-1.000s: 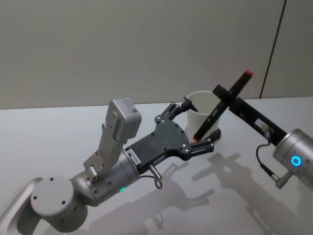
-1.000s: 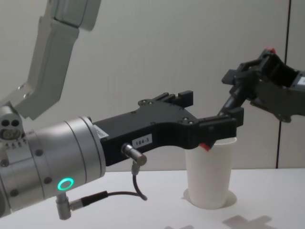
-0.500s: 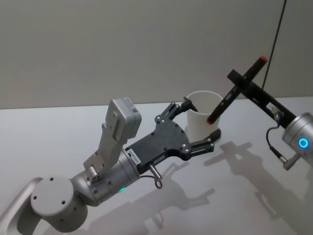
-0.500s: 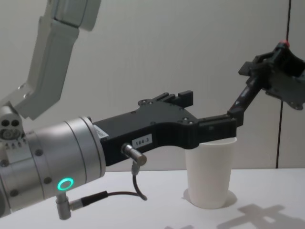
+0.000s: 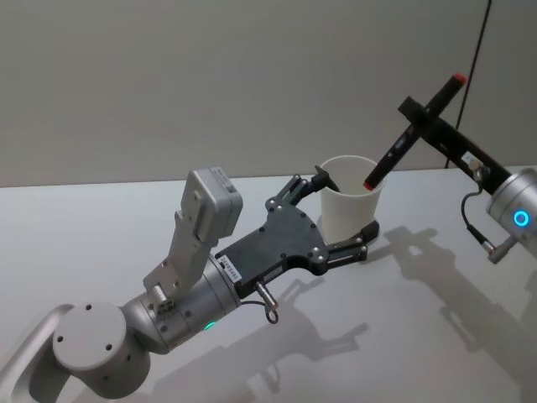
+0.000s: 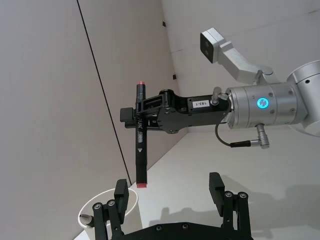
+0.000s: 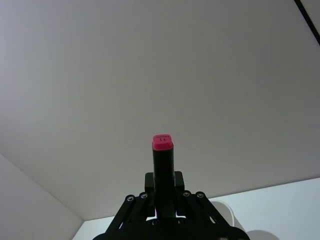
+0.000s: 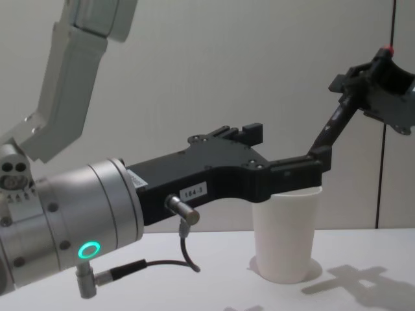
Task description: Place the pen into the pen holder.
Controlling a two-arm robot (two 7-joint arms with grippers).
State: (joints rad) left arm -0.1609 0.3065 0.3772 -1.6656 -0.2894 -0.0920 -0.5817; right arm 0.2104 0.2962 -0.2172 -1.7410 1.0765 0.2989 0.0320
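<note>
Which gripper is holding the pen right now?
The right gripper: it clamps the black red-tipped pen above the white paper cup; the open left gripper is beside the cup.

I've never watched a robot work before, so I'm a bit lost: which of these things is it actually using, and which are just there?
In use:
- pen, gripped by the right gripper above the cup
- pen holder, a white paper cup

Just there:
- left gripper, open, beside the cup
- white table
- grey wall
- a small object inside the cup, too unclear to identify

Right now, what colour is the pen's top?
Red, on a black pen; clearest in the right wrist view.
</note>
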